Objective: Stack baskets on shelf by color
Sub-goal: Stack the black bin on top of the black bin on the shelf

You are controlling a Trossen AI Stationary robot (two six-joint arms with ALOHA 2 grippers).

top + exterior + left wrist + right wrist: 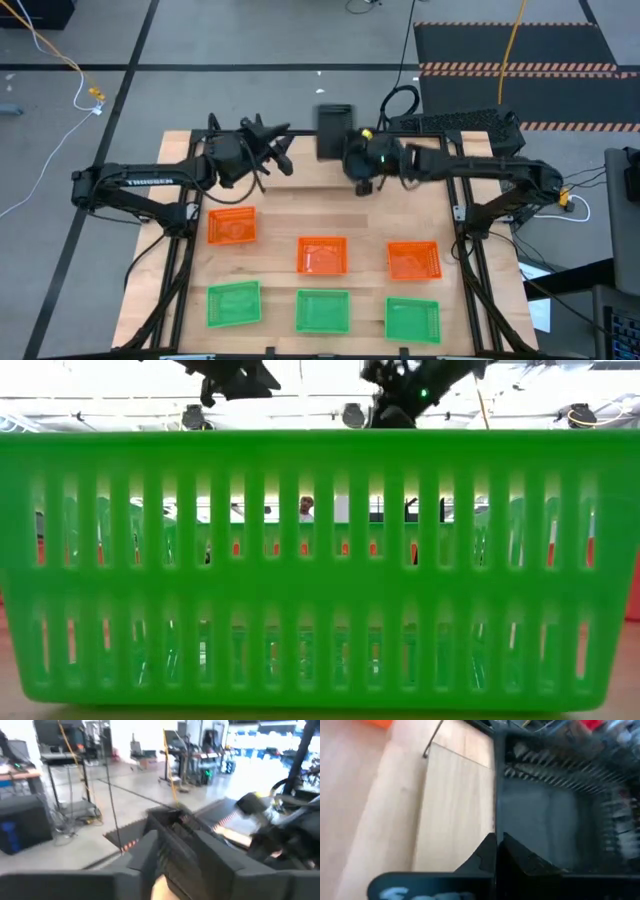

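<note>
Six slotted plastic baskets [322, 255] on wood table [290, 205], right tool [345, 150] gripping black basket [334, 130], left tool [275, 145] unclear.

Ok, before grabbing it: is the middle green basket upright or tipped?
Upright: the middle green basket sits flat on the table, open side up.

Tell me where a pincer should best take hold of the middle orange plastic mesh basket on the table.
Probably on a rim wall of the middle orange plastic mesh basket, coming straight down from above: it sits open side up and apart from its neighbours, so one finger can drop inside and one outside the thin wall.
</note>
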